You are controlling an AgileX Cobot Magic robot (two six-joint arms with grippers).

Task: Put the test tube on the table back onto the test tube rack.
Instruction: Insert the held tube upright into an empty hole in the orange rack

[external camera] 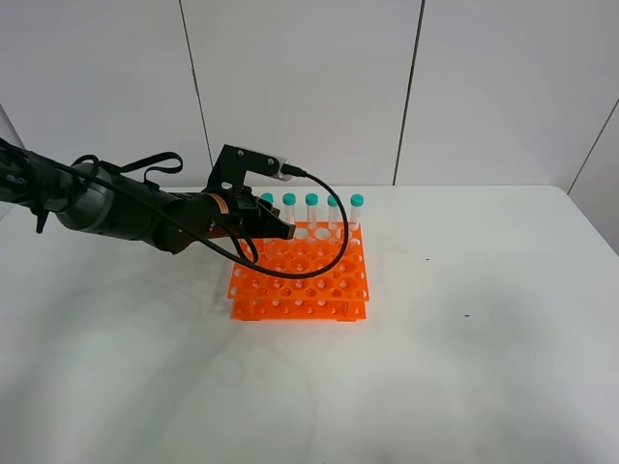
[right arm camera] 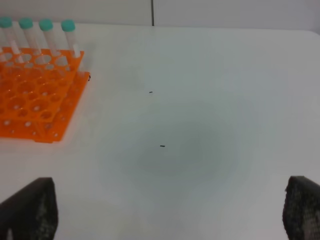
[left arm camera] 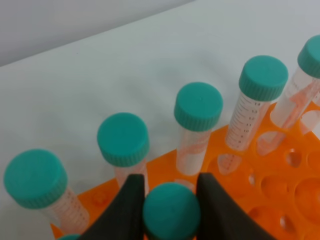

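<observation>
I have the left gripper [left arm camera: 171, 200] over the far left part of the test tube rack [external camera: 302, 280], and its jaws are clenched on the teal cap of the test tube [left arm camera: 171, 211]; in the left wrist view the two dark fingers [left arm camera: 131, 205] press against the cap on either side. The tube is upright at the rack, just near of the far row, but I cannot tell whether its tip is seated in a hole. In the far row behind it stand other capped tubes [left arm camera: 198, 106], each upright in its own hole along the rack's far edge.

From the high camera the left arm [external camera: 126, 208] reaches in from the left side, its black cable [external camera: 334, 237] looping over the rack. The orange rack sits on the white surface [external camera: 484, 367], a little left of the middle.

The right gripper [right arm camera: 170, 210] hangs well to the right of the rack, jaws released and spread wide over bare surface, grasping nothing.
</observation>
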